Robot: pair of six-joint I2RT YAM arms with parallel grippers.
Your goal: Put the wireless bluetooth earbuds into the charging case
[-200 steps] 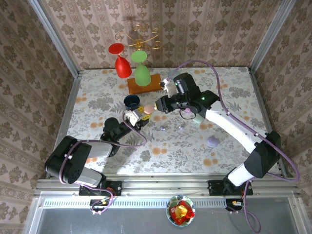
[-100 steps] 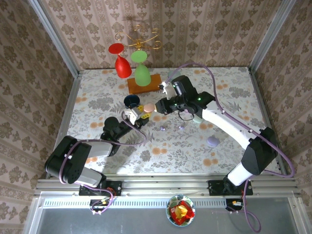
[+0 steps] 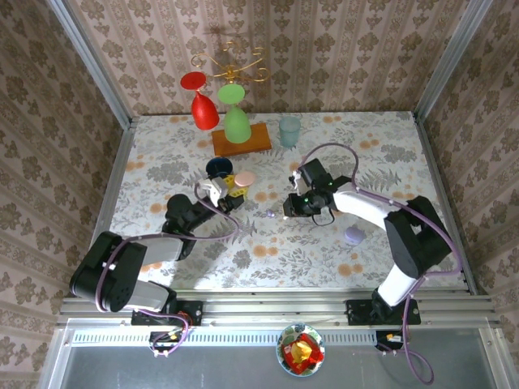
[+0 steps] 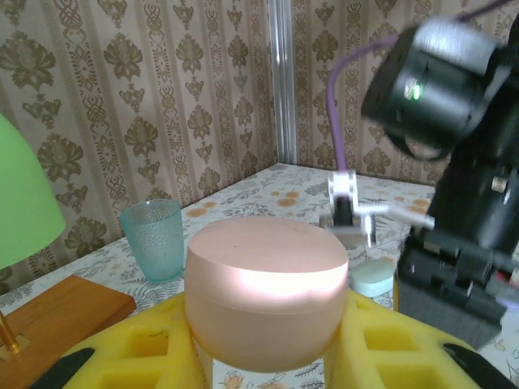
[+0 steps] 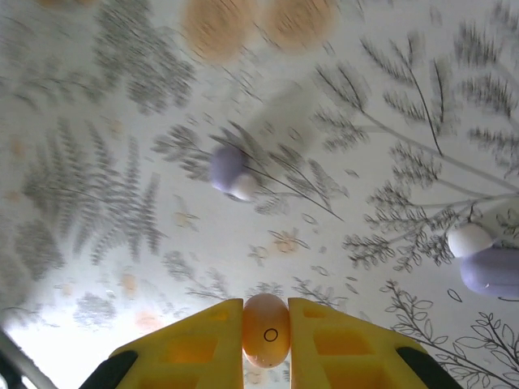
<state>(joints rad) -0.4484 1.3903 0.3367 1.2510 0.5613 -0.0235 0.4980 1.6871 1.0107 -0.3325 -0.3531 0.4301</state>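
Right claw (image 5: 266,312): you have it pinched on a peach earbud (image 5: 266,334); lilac earbuds (image 5: 229,168) lie loose on tabletop (image 5: 122,211) ahead of it. Left claw (image 4: 263,348): clamped round pink charging case (image 4: 263,275).

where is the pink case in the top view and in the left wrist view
top external: pink case left of centre, by the dark bowl.
left wrist: centre foreground, between yellow fingers.
shared landmark: teal cup upper middle on top; same cup left of the case.
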